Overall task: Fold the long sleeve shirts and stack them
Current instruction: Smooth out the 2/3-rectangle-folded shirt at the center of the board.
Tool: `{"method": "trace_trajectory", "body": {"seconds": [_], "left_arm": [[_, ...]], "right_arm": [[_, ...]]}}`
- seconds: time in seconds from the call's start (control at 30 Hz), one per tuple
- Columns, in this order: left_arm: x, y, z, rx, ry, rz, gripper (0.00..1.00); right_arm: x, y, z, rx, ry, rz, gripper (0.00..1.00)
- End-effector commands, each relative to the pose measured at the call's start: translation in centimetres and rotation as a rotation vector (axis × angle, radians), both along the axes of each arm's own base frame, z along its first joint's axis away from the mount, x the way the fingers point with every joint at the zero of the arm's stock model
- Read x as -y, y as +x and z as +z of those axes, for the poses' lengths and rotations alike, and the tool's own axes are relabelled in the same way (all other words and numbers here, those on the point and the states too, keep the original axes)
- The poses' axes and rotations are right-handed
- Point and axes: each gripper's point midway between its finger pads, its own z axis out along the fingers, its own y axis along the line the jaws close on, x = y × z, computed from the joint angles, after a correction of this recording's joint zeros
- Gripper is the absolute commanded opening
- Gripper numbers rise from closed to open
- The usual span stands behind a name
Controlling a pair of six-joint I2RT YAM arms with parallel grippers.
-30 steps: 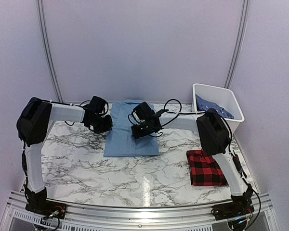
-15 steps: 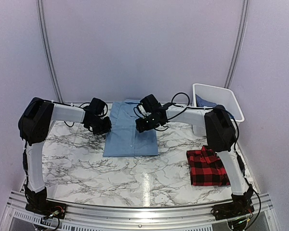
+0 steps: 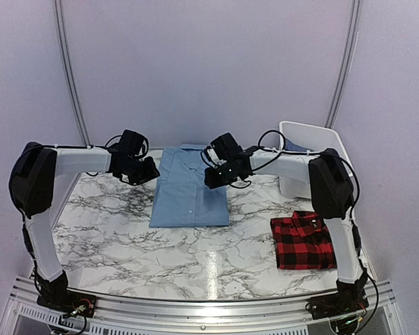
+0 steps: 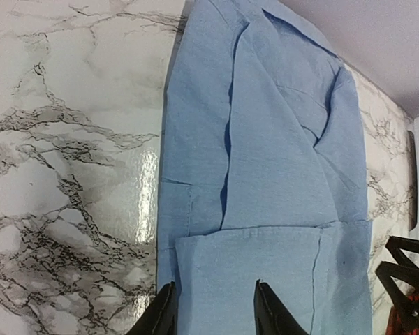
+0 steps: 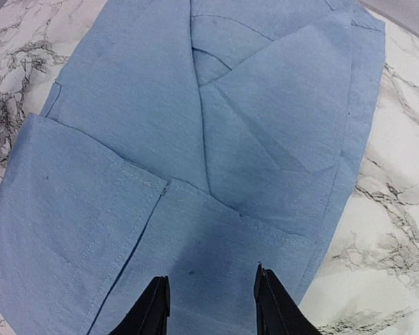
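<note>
Starting at the left of the overhead view: the left arm (image 3: 77,162) reaches in across the marbled counter (image 3: 112,230), and the left end effector (image 3: 142,170) hangs just off the left edge of the light blue shirt (image 3: 190,192). In its wrist view, the left end effector (image 4: 214,284) is released. Its two black fingers (image 4: 164,314) stand apart at the bottom of the frame with nothing between them, over the folded sleeve panel of the light blue shirt (image 4: 279,160). Bare marble fills the left half of that picture.

At centre frame overhead, the light blue shirt lies flat on the counter as a neat upright rectangle. Its collar is at the far end, a row of small buttons runs down the middle, and the sleeves are tucked in.

Moving right, the right end effector (image 3: 220,176) sits over the shirt's upper right edge. From its wrist camera, the right end effector (image 5: 211,273) is released too, fingers (image 5: 152,307) parted and gripping nothing. The light blue shirt (image 5: 195,139) spreads under it, sleeves crossing over the body, with a stitched cuff at lower left.

Farther right, in the upper right of the overhead view, a white bin (image 3: 302,128) is partly hidden by the right arm (image 3: 286,162), with a sliver of darker blue shirt (image 3: 292,145) showing inside. At lower right, the red-and-black plaid shirt (image 3: 304,241) lies folded on the counter, well apart from the blue one.
</note>
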Motion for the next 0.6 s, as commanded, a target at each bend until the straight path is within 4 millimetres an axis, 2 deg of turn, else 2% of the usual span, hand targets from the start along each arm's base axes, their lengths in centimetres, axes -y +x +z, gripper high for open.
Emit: {"method": "trace_trajectory", "body": {"seconds": [0.0, 0.13, 0.23, 0.33, 0.43, 0.57], "left_arm": [[1.7, -2.5, 1.0, -0.024, -0.052, -0.087, 0.39], [4.8, -4.7, 0.3, -0.063, -0.102, -0.170, 0.39], [6.9, -5.9, 0.1, -0.076, -0.146, -0.213, 0.39], [8.3, -6.7, -0.5, -0.088, -0.192, -0.227, 0.39], [9.2, -7.7, -2.0, -0.124, -0.225, -0.231, 0.39], [10.7, -8.5, -2.9, -0.132, -0.268, -0.247, 0.38]], "right_arm": [[0.5, 0.7, -1.6, -0.024, 0.021, -0.032, 0.38], [1.0, 0.1, -3.3, -0.080, 0.017, -0.033, 0.36], [1.5, -0.8, -3.0, -0.081, 0.029, -0.029, 0.35], [2.3, -1.8, -1.2, -0.062, 0.042, -0.035, 0.36], [2.7, -3.3, 0.6, -0.047, 0.065, -0.033, 0.36], [2.6, -5.9, 1.7, -0.046, 0.081, -0.014, 0.36]]}}
